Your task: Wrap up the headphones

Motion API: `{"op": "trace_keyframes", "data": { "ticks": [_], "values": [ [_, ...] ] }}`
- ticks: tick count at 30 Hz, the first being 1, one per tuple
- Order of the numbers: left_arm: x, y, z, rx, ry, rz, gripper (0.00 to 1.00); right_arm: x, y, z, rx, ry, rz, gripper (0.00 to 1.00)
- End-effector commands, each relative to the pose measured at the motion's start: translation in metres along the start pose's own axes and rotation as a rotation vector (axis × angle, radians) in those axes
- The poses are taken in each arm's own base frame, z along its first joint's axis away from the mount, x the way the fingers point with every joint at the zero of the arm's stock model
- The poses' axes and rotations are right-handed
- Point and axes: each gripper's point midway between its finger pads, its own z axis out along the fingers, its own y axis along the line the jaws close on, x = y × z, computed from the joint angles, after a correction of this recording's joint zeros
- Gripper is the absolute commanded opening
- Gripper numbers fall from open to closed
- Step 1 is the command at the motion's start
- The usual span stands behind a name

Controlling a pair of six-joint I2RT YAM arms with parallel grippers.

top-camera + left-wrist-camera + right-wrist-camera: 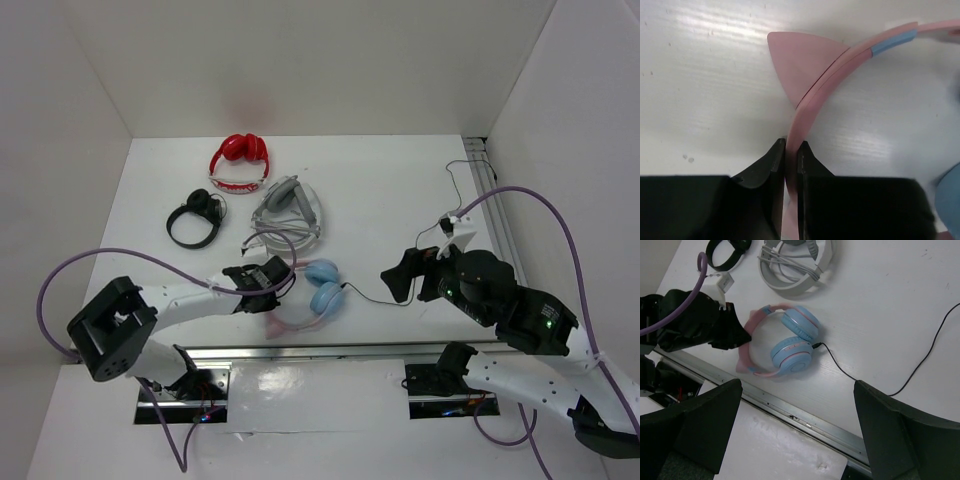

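Note:
The headphones lie on the white table near its front edge, light blue ear cups [324, 285] side by side and the pink headband [288, 322] curving to their left. My left gripper [277, 290] is shut on the headband [826, 82], just below a pink cat ear [796, 62]. The thin black cable [400, 302] leaves the nearer cup, runs right under my right gripper [398, 275], then up to the back right corner. My right gripper [797, 390] is open and empty, above the table to the right of the ear cups [792, 352]; the cable [840, 367] lies below it.
A red pair [240, 160], a black pair [195, 218] and a grey pair [288, 205] with its bundled cable lie further back. A metal rail [320, 350] runs along the table's near edge. White walls close in the left, back and right.

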Motion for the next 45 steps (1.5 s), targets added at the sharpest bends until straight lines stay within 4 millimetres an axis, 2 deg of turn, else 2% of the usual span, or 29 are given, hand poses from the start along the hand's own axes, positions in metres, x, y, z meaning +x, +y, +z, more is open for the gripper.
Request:
{"op": "trace_keyframes", "data": {
  "ticks": [1,3,4,5,6,7,8,9,11,12,13,14,16,17,19,20,22,24,27,28,30,32,33,34,36,39,43,44,45],
  "values": [
    [0.035,0.030,-0.019,-0.124,0.093,0.032,0.00,-0.021,0.005,-0.007,-0.021,-0.068,0.004,1.00],
    [0.038,0.038,-0.042,-0.152,0.081,0.079,0.00,-0.025,0.012,-0.007,-0.055,-0.081,0.000,1.00],
    [0.028,0.026,-0.062,-0.088,0.030,0.076,0.00,-0.021,0.021,-0.007,-0.110,-0.060,-0.033,1.00],
    [0.027,0.032,-0.075,-0.086,0.033,0.095,0.00,-0.030,0.034,-0.013,-0.194,-0.105,-0.043,1.00],
    [0.022,0.026,-0.087,-0.038,0.017,0.094,0.00,-0.032,0.043,-0.018,-0.257,-0.123,-0.060,1.00],
    [0.011,0.018,-0.102,0.024,-0.008,0.115,0.00,-0.036,0.052,-0.023,-0.315,-0.153,-0.076,1.00],
    [0.000,0.014,-0.123,0.114,-0.036,0.092,0.00,-0.031,0.063,-0.027,-0.398,-0.155,-0.094,1.00],
    [-0.010,0.009,-0.137,0.170,-0.065,0.088,0.00,-0.045,0.071,-0.039,-0.460,-0.234,-0.096,0.99],
    [-0.037,0.012,-0.179,0.249,-0.125,0.074,0.00,-0.049,0.073,-0.038,-0.467,-0.260,-0.113,0.95],
    [-0.047,0.016,-0.189,0.240,-0.151,0.079,0.00,-0.045,0.075,-0.032,-0.467,-0.238,-0.129,0.95],
    [-0.075,0.019,-0.215,0.249,-0.232,0.039,0.00,-0.045,0.078,-0.028,-0.469,-0.228,-0.154,0.95],
    [-0.080,0.038,-0.225,0.193,-0.243,0.059,0.00,-0.040,0.083,-0.023,-0.487,-0.198,-0.176,0.94],
    [-0.098,0.046,-0.241,0.132,-0.281,0.071,0.00,-0.035,0.094,-0.005,-0.507,-0.156,-0.214,0.93],
    [-0.118,0.048,-0.264,0.149,-0.334,0.072,0.00,-0.034,0.098,0.001,-0.521,-0.155,-0.246,0.93],
    [-0.133,0.045,-0.281,0.182,-0.368,0.068,0.00,-0.036,0.111,0.014,-0.558,-0.153,-0.284,0.92],
    [-0.147,0.043,-0.298,0.215,-0.399,0.061,0.00,-0.038,0.114,0.017,-0.569,-0.167,-0.316,0.92],
    [-0.160,0.047,-0.311,0.228,-0.427,0.036,0.00,-0.052,0.122,0.016,-0.596,-0.237,-0.342,0.92],
    [-0.174,0.046,-0.324,0.242,-0.454,0.034,0.00,-0.058,0.126,0.019,-0.602,-0.272,-0.360,0.92],
    [-0.188,0.050,-0.342,0.269,-0.488,0.017,0.00,-0.055,0.127,0.036,-0.586,-0.281,-0.372,0.92],
    [-0.192,0.051,-0.344,0.263,-0.497,0.013,0.00,-0.050,0.122,0.048,-0.548,-0.265,-0.369,0.88],
    [-0.200,0.057,-0.356,0.278,-0.531,0.002,0.00,-0.043,0.113,0.062,-0.498,-0.256,-0.364,0.83],
    [-0.207,0.063,-0.365,0.283,-0.552,-0.018,0.00,-0.034,0.109,0.072,-0.481,-0.239,-0.366,0.73],
    [-0.210,0.065,-0.369,0.286,-0.565,-0.025,0.00,-0.035,0.107,0.075,-0.467,-0.255,-0.361,0.72],
    [-0.212,0.066,-0.379,0.319,-0.576,-0.036,0.00,-0.027,0.100,0.083,-0.434,-0.247,-0.348,0.72],
    [-0.217,0.067,-0.389,0.345,-0.590,-0.044,0.00,-0.028,0.101,0.089,-0.433,-0.279,-0.341,0.72],
    [-0.217,0.064,-0.392,0.363,-0.586,-0.034,0.00,-0.033,0.103,0.093,-0.435,-0.318,-0.332,0.72],
    [-0.220,0.063,-0.395,0.371,-0.590,-0.044,0.00,-0.041,0.100,0.104,-0.389,-0.349,-0.317,0.47],
    [-0.222,0.065,-0.398,0.370,-0.603,-0.054,0.00,-0.044,0.091,0.109,-0.336,-0.353,-0.299,0.36],
    [-0.222,0.065,-0.398,0.370,-0.603,-0.054,0.00,-0.041,0.088,0.114,-0.318,-0.343,-0.300,0.33]
  ]
}}
